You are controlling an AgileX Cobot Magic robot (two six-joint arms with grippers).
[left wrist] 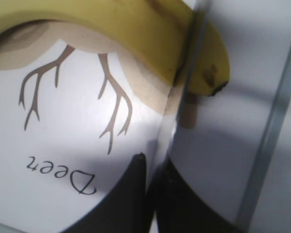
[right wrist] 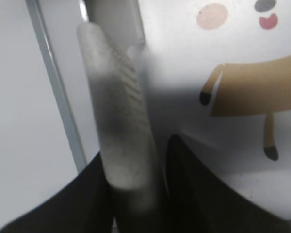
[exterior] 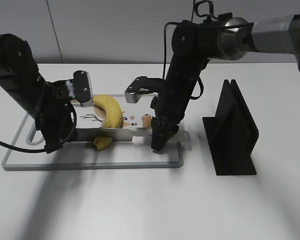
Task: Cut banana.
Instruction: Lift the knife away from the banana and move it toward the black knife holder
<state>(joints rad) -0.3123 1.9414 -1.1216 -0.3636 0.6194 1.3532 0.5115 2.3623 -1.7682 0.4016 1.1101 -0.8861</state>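
Observation:
The yellow banana (exterior: 110,114) lies on the white cutting board (exterior: 140,155); in the left wrist view (left wrist: 136,29) its dark tip points right. A knife lies across the banana's near end, its blade (exterior: 125,134) pressed into the peel; the blade also shows edge-on in the left wrist view (left wrist: 188,77). My right gripper (exterior: 158,144) is shut on the pale knife handle (right wrist: 119,111). My left gripper (exterior: 55,142) is shut on the blade's far end, the thin blade running between its black fingers (left wrist: 153,162).
The board carries a deer drawing (left wrist: 72,82) and has a clear raised rim (exterior: 90,165). A black knife stand (exterior: 232,130) is upright on the table right of the board. Both arms lean in over the board from either side.

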